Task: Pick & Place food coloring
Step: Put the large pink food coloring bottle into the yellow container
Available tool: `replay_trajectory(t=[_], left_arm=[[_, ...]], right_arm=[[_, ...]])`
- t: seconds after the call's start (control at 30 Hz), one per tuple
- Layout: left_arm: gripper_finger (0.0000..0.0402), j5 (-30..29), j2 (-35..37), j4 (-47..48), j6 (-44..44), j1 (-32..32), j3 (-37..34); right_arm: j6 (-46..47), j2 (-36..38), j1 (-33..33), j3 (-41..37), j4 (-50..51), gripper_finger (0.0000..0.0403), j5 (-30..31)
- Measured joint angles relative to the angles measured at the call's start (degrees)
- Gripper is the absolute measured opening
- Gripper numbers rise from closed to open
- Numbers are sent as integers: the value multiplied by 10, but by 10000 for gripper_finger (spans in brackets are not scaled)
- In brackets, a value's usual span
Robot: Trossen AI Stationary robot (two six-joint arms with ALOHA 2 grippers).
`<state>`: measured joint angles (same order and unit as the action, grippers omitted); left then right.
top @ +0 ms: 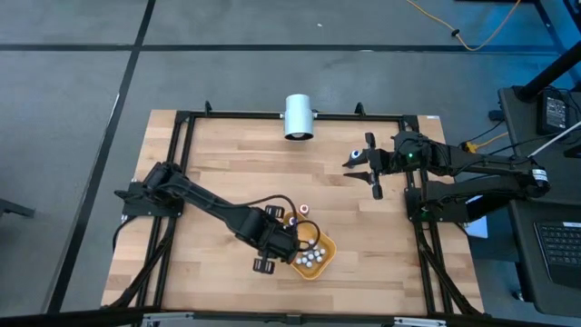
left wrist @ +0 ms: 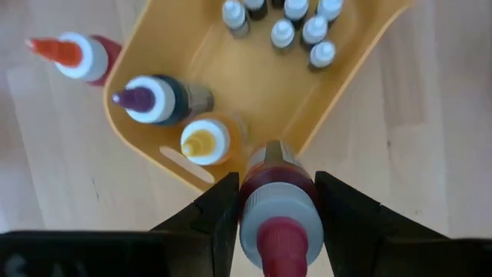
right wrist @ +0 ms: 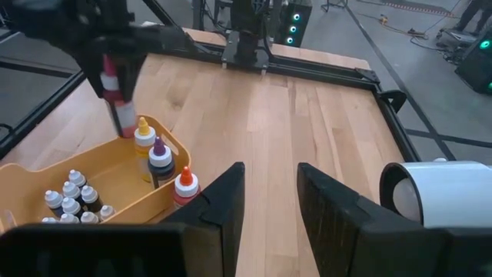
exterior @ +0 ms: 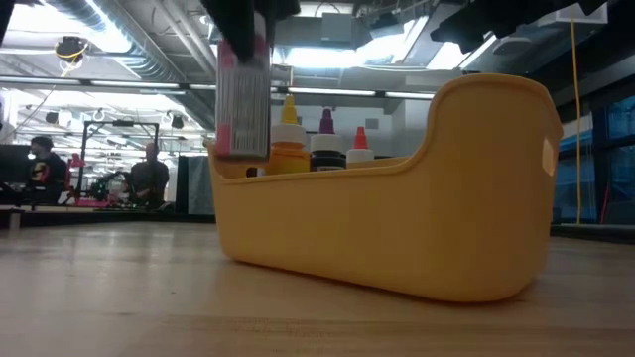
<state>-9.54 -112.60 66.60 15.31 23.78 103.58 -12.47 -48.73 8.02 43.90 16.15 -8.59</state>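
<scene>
**Inspector:** Your left gripper [left wrist: 278, 211] is clamped on a small dark-red food coloring bottle with a pink nozzle [left wrist: 278, 201], hanging upright just outside the rim of the orange plastic tray [left wrist: 231, 73].

**Operator:** And beyond its fingertips?

**Inspector:** A yellow-capped bottle [left wrist: 206, 141] and a purple-tipped dark bottle [left wrist: 154, 98] stand inside the tray's near end. An orange-tipped red bottle [left wrist: 79, 56] stands outside the wall. Tiny white-capped bottles [left wrist: 296, 27] cluster at the far end.

**Operator:** Your right side?

**Inspector:** Your right gripper [right wrist: 269, 196] waits well apart, fingers parted, empty, near a white cylinder [right wrist: 442, 192].
</scene>
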Motion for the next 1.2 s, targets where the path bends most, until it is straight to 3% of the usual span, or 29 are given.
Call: replay_trajectory(t=[1.2], left_arm=[[146, 10, 1, -127, -17, -18, -141]], right_arm=[[0, 0, 0, 0, 0, 123, 0]])
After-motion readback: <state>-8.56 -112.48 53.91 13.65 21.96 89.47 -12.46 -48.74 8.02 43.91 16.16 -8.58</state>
